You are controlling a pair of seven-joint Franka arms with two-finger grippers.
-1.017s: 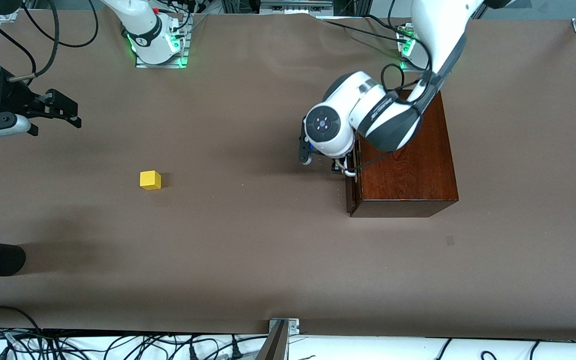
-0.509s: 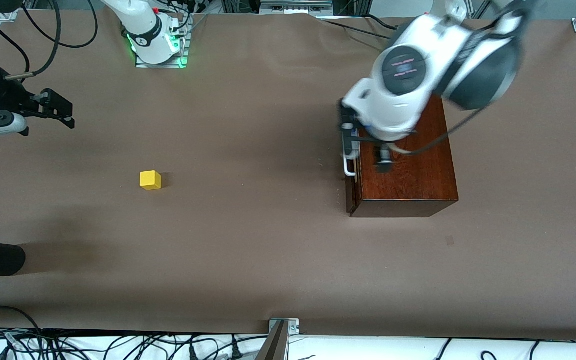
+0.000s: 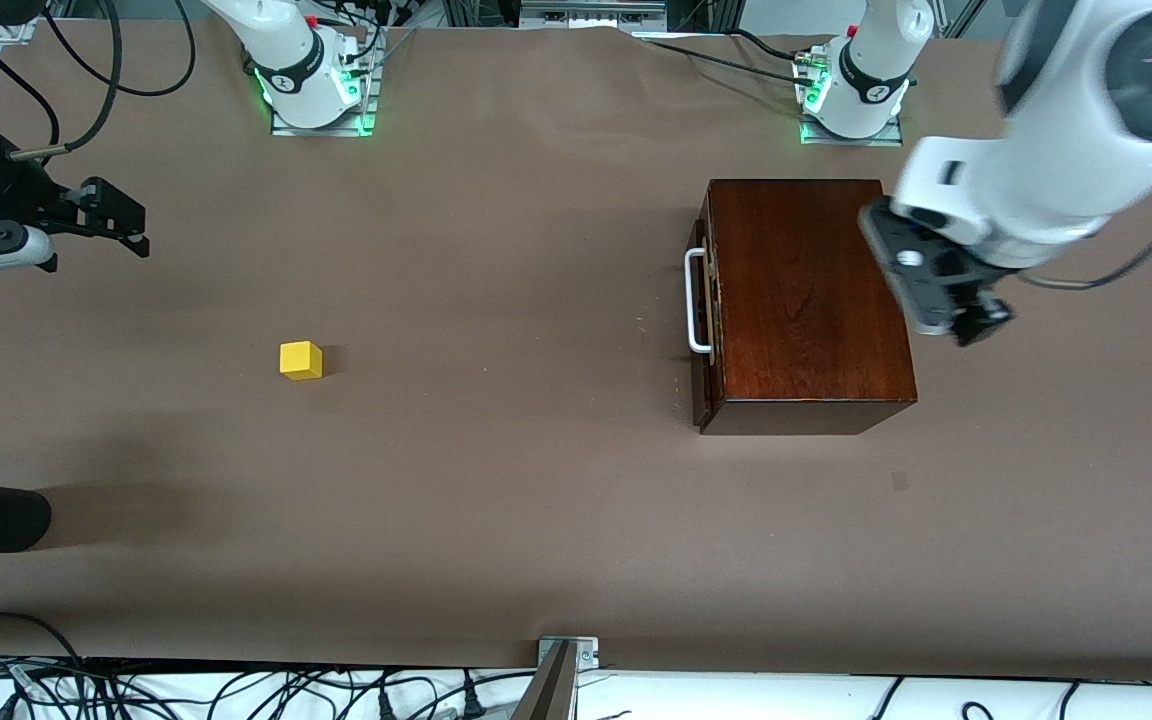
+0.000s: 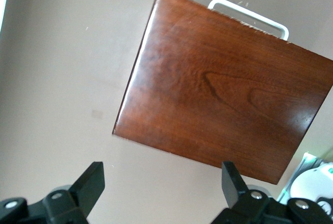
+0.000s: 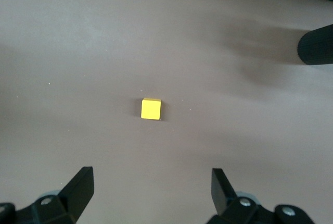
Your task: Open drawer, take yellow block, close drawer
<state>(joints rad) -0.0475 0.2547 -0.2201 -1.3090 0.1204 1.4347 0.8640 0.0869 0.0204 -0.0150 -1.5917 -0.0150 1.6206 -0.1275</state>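
- Drawer (image 3: 704, 330) sat apparently flush in its wooden box (image 3: 806, 300), right of centre in the front view.
- Yellow block (image 3: 301, 360) lay on the table (image 3: 496, 480), left of centre.
- Left gripper (image 3: 971, 325) hung over the box's edge, fingers apart, empty.
- Right gripper (image 3: 131, 228) hovered at the far left, fingers apart, empty.

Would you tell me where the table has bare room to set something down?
Widest bare stretch: between the yellow block and the drawer handle. Also bare nearer the camera than both. Bare too right of the box, where the left gripper hovers.
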